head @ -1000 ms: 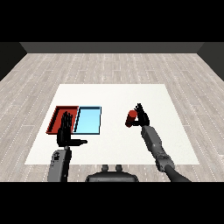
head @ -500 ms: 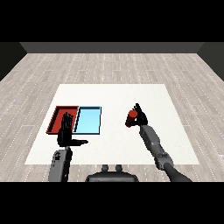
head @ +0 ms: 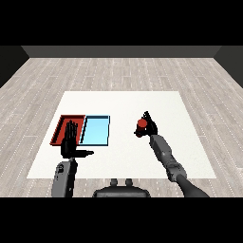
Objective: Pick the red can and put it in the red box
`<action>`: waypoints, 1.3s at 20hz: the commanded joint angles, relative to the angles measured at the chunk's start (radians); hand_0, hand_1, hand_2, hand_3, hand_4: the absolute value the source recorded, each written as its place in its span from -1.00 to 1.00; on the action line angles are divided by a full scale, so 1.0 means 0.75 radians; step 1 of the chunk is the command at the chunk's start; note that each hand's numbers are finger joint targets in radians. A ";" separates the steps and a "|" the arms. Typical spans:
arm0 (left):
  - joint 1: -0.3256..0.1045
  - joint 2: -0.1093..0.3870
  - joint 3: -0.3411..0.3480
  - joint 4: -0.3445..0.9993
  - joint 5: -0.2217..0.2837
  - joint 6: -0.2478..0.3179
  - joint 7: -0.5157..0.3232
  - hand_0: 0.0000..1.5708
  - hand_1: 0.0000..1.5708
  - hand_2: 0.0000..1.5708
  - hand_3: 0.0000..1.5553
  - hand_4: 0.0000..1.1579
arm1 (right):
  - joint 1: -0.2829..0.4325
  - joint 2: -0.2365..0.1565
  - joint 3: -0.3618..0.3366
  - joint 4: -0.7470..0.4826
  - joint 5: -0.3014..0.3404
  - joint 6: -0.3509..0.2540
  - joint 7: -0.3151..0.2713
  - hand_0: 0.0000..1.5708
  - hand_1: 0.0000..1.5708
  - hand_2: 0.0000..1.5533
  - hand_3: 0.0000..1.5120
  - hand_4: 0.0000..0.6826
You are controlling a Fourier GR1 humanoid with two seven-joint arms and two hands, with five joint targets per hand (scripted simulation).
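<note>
The left hand (head: 70, 142) is held up with its fingers straight and its thumb stuck out sideways, holding nothing. Just behind its fingertips lies the red tray (head: 60, 129), and the light blue tray (head: 96, 130) lies side by side with that one, just right of the hand — both on the white table (head: 123, 103). Well off to the right, the right hand (head: 150, 126) is curled round the red can (head: 141, 125) — the can sits at the hand's left side.
</note>
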 commanded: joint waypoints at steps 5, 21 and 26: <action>-0.001 -0.008 -0.023 -0.048 -0.011 0.012 0.022 -1.00 -1.00 -1.00 -1.00 -1.00 | -0.084 0.040 -0.001 0.116 0.030 -0.073 0.013 -1.00 -1.00 -1.00 -1.00 -1.00; 0.014 0.000 -0.018 -0.067 0.000 0.015 0.047 -1.00 -1.00 -1.00 -1.00 -1.00 | -0.130 0.009 0.019 0.176 0.118 -0.339 0.053 0.96 0.96 0.90 0.88 0.69; 0.092 -0.026 -0.044 -0.052 -0.027 0.010 -0.043 -1.00 -1.00 -1.00 -1.00 -1.00 | -0.146 0.062 0.036 0.207 0.150 -0.403 0.050 0.95 0.95 0.89 0.87 0.60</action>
